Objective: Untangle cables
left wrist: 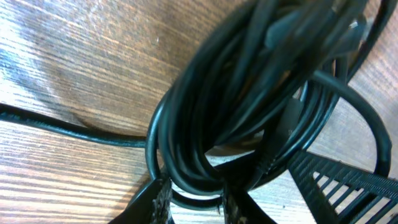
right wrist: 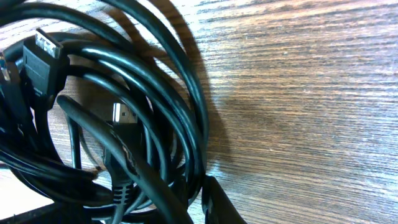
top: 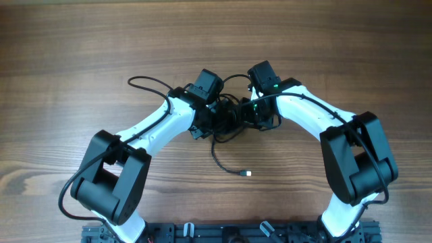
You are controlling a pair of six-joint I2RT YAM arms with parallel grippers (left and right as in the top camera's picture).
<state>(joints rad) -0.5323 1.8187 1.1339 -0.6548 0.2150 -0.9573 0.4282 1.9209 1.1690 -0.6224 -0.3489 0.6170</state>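
Black cables (top: pixel 228 120) lie bunched in the middle of the overhead frame, on the wooden table (top: pixel 337 40), hemmed in between our 2 grippers. 1 loose strand trails from the bunch toward the lower centre and ends in a small silvery plug (top: pixel 248 174). Our left gripper (left wrist: pixel 196 200) sits at the bottom edge of its wrist view. Several strands of the coil fill the gap between its fingertips (left wrist: pixel 163 198), but it has not yet closed on the cables. Our right gripper (top: pixel 246 115) is clenched. Only 1 finger (right wrist: pixel 214 202) shows clearly, at the bottom of its wrist view just beside the coil, and we cannot tell whether a strand is pinched. 2 plug ends (right wrist: pixel 47 43) show among the loops in the upper left of that view.
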